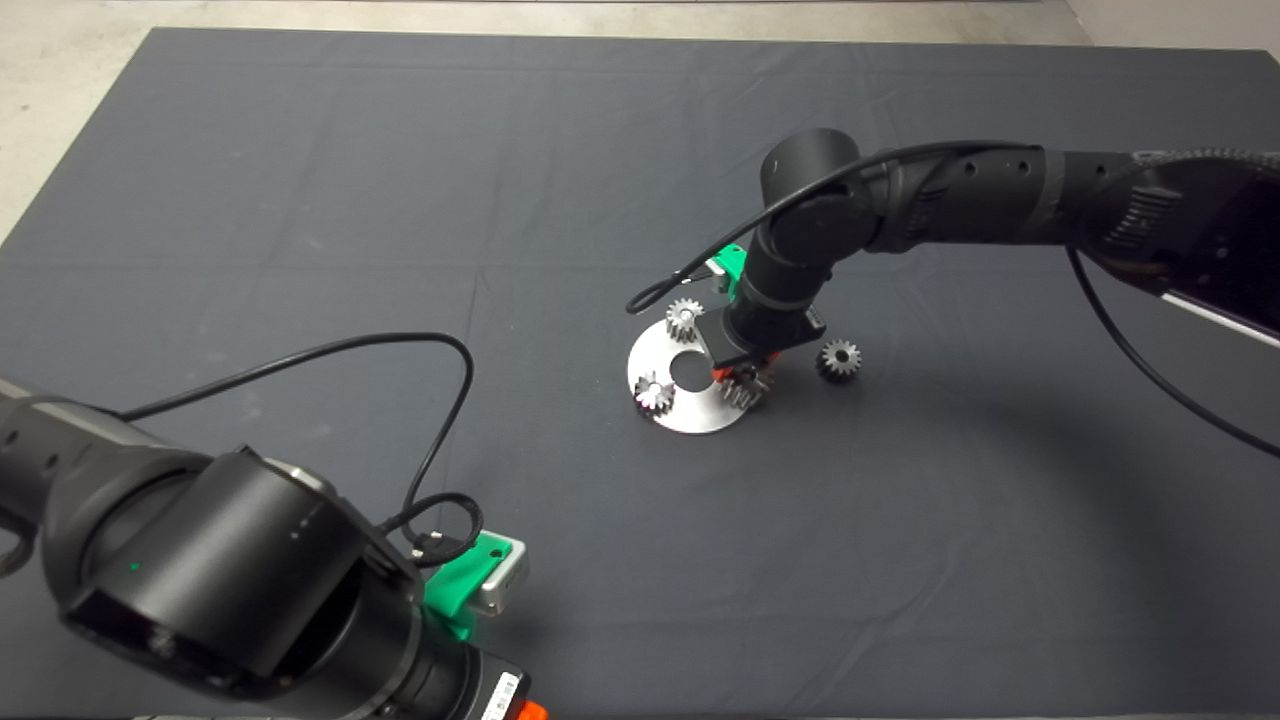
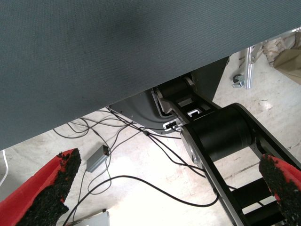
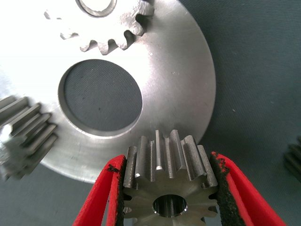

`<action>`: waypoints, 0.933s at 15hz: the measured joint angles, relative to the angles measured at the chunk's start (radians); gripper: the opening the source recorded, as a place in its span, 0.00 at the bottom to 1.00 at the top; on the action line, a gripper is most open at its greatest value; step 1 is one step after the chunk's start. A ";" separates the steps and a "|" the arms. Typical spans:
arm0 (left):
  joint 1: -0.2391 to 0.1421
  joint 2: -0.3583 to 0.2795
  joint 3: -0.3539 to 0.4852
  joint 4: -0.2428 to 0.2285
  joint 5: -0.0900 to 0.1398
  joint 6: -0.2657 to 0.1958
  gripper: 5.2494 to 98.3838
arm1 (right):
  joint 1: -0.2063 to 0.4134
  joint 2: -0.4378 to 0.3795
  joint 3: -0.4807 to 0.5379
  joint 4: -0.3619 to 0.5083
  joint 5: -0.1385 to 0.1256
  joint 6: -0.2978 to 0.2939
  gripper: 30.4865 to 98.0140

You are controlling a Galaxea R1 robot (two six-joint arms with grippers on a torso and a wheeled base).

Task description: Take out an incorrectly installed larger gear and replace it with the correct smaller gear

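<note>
My right gripper [image 1: 742, 378] reaches down onto the round silver plate [image 1: 690, 415] and is shut on the larger gear [image 1: 747, 390], which sits at the plate's rim nearest the smaller gear. In the right wrist view both red fingers [image 3: 101, 193] press against the teeth of the larger gear [image 3: 169, 188]. I cannot tell whether it is lifted off the plate [image 3: 183, 70]. The smaller gear [image 1: 838, 360], dark grey, lies on the mat just right of the plate, and only its edge [image 3: 294, 162] shows in the right wrist view. My left gripper [image 2: 171, 162] is open and parked at the mat's lower left.
Two small bright-silver gears [image 1: 684, 318] [image 1: 654, 393] stand on the plate around its centre hole [image 1: 688, 370]. The left arm [image 1: 230, 590] and its looping black cable [image 1: 440, 420] fill the lower left. Cables and the robot's base on the floor show in the left wrist view.
</note>
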 measured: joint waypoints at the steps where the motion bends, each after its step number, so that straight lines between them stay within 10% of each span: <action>1: 0.000 0.000 0.000 0.000 0.000 0.000 0.99 | 0.016 0.000 0.000 0.014 -0.002 0.000 0.12; 9: 0.000 0.012 -0.019 0.000 -0.001 0.000 0.99 | 0.102 -0.031 0.031 0.084 0.013 0.002 0.12; 14: 0.000 0.049 -0.047 0.000 0.002 0.000 0.99 | 0.102 -0.298 0.094 0.096 0.000 -0.027 0.12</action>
